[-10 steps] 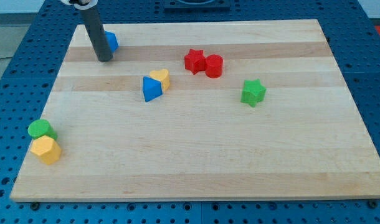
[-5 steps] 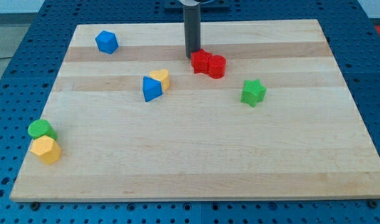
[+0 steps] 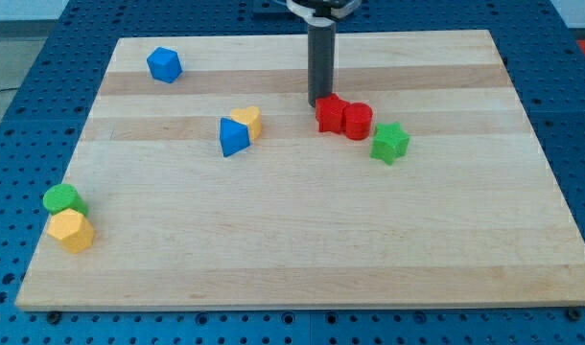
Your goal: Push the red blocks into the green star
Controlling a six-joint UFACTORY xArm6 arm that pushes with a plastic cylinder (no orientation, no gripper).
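Note:
My tip (image 3: pixel 318 102) stands just above and to the left of the red star block (image 3: pixel 331 113), touching or nearly touching it. The red cylinder block (image 3: pixel 358 121) sits against the red star's right side. The green star (image 3: pixel 389 142) lies just right of and below the red cylinder, very close to it; I cannot tell whether they touch.
A blue triangle block (image 3: pixel 233 138) and a yellow heart block (image 3: pixel 246 121) sit together left of centre. A blue block (image 3: pixel 164 64) is at the top left. A green block (image 3: pixel 62 199) and a yellow block (image 3: pixel 72 231) sit at the board's (image 3: pixel 302 249) bottom left.
My tip came from the blue block at the top left to the red star, then pushed both red blocks right and down, close to the green star.

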